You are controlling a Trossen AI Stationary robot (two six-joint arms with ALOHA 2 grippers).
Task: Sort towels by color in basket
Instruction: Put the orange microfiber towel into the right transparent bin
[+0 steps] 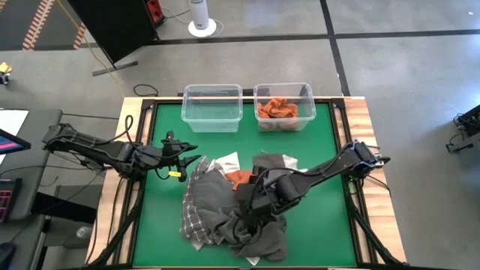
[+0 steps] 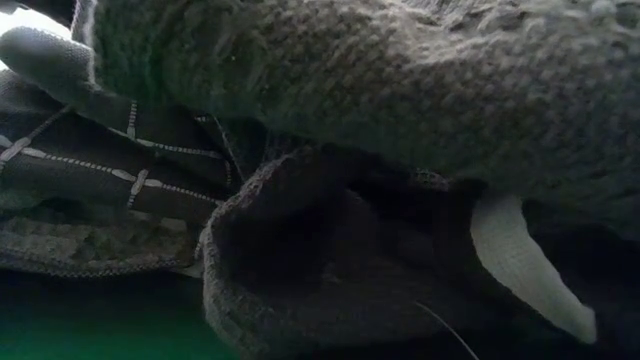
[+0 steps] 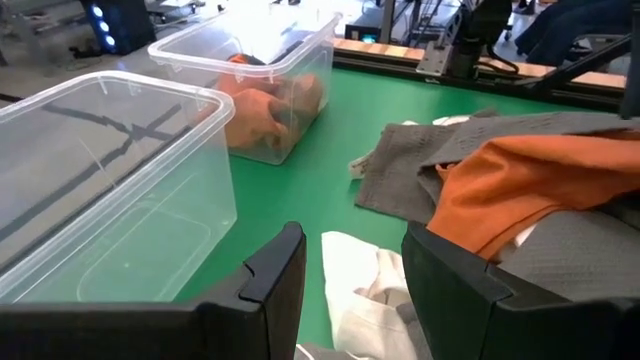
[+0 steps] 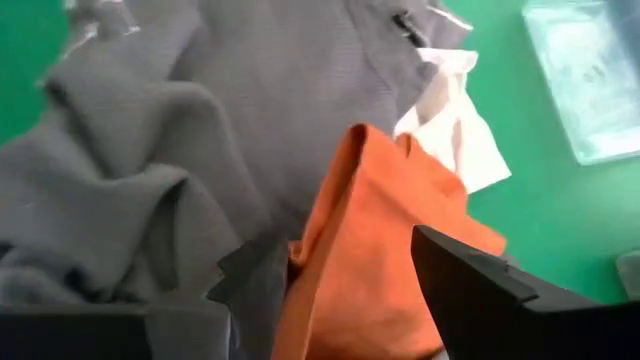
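Note:
A heap of towels (image 1: 236,206) lies mid-table: dark grey (image 1: 266,236), grey-and-white checked (image 1: 196,217), white (image 1: 226,161), and one orange towel (image 1: 240,178) lying on top of the grey ones. My right gripper (image 1: 249,202) hangs open over the heap. In its wrist view its fingers stand on either side of the orange towel's raised fold (image 4: 380,250). My left gripper (image 1: 181,155) waits open at the heap's left edge, above the white towel (image 3: 360,285). Two clear bins stand at the far edge. My right gripper points steeply down at the orange towel's fold (image 4: 350,300). Whether a finger (image 4: 480,290) touches the cloth, I cannot tell.
The left bin (image 1: 212,107) holds nothing; the right bin (image 1: 283,109) holds orange cloth. Bare green table (image 1: 322,225) lies right of the heap and between heap and bins. In the low view, dark grey knit (image 2: 400,90) and checked cloth (image 2: 110,170) fill the picture.

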